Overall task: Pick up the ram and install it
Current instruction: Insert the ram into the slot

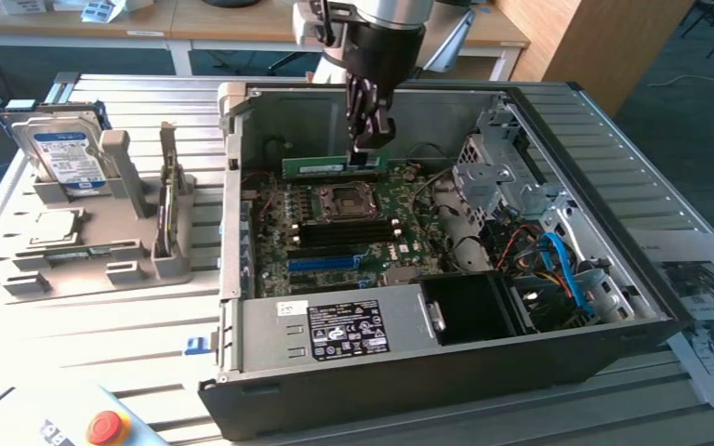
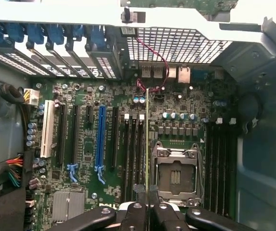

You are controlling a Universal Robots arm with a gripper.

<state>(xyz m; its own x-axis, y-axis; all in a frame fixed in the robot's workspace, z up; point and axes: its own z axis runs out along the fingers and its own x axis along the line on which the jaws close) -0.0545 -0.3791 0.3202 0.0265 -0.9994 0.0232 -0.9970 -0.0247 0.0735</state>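
In the exterior view, the ram [image 1: 330, 167] is gripped by the closed pincer [image 1: 367, 149] near its end at the exterior view's right. It is held level and on edge over the motherboard [image 1: 370, 243] inside the open computer case [image 1: 456, 381], just beyond the processor socket [image 1: 338, 200]. At the exterior view's left, a hard drive [image 1: 70, 153] is stood in a grey holder [image 1: 85, 269] on the desk [image 1: 109, 334]

In the wrist view, the ram [image 2: 147, 134] is seen edge-on as a thin line, clamped in the pincer [image 2: 147, 192]. It is placed over the board between the black memory slots [image 2: 134, 154] and the processor socket [image 2: 176, 173]. No slot is touched
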